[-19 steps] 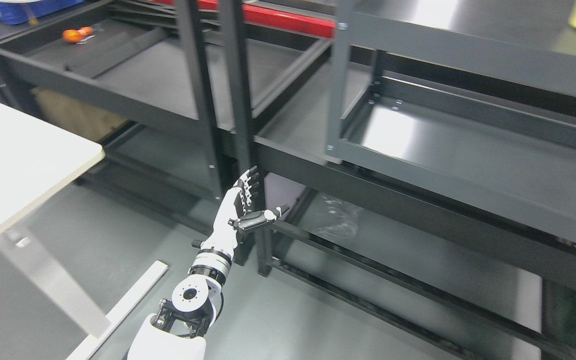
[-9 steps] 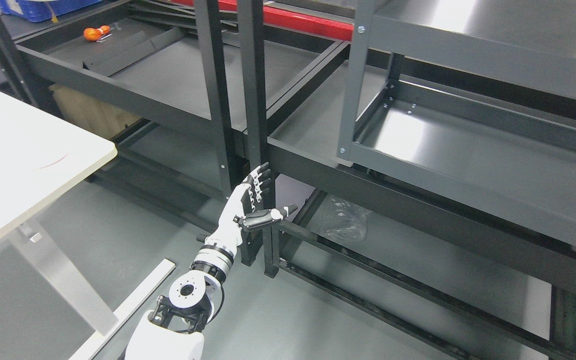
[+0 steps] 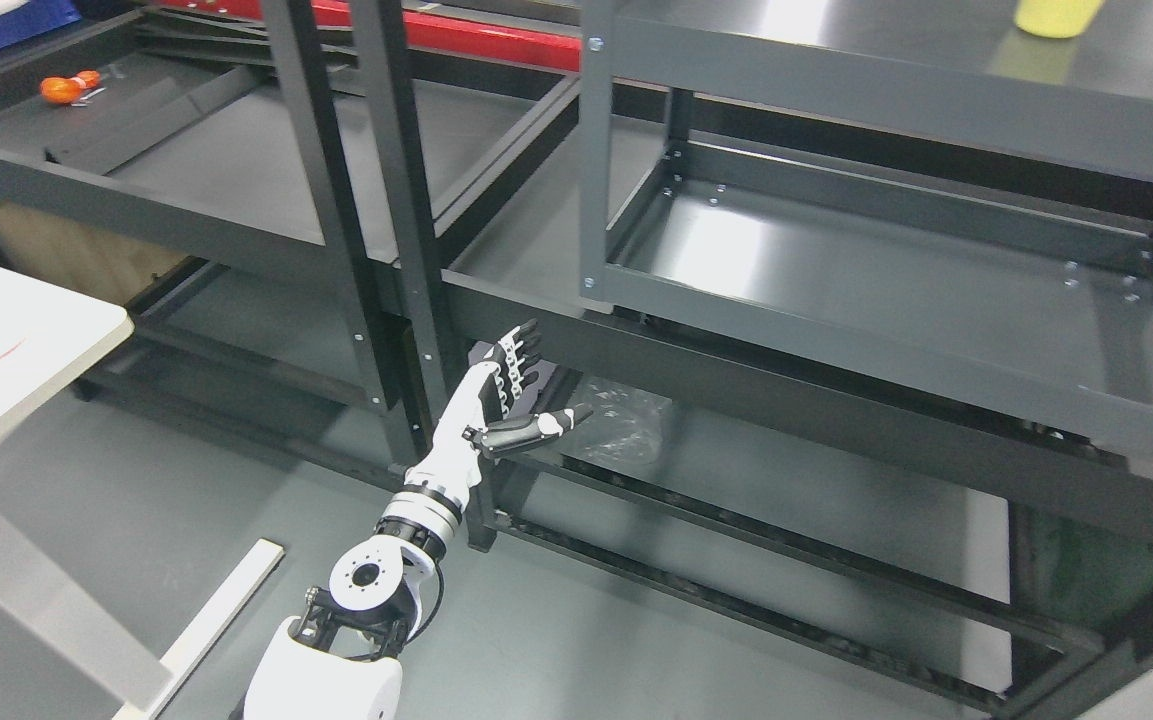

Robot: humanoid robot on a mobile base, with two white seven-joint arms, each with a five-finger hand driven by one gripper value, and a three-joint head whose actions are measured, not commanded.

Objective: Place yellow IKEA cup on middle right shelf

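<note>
While the left hand (image 3: 496, 405) hangs empty, the yellow cup (image 3: 1056, 15) seemingly bears no legible print.

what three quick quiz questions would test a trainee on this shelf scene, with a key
1. True or false: the left hand is holding the yellow cup.
2. Where is the yellow cup? A) on the white table B) on the top shelf at upper right C) on the floor
3. What lies on the bottom shelf just right of the left hand?

Key: 1. False, its fingers are spread and empty. 2. B. 3. A crumpled clear plastic bag.
</note>
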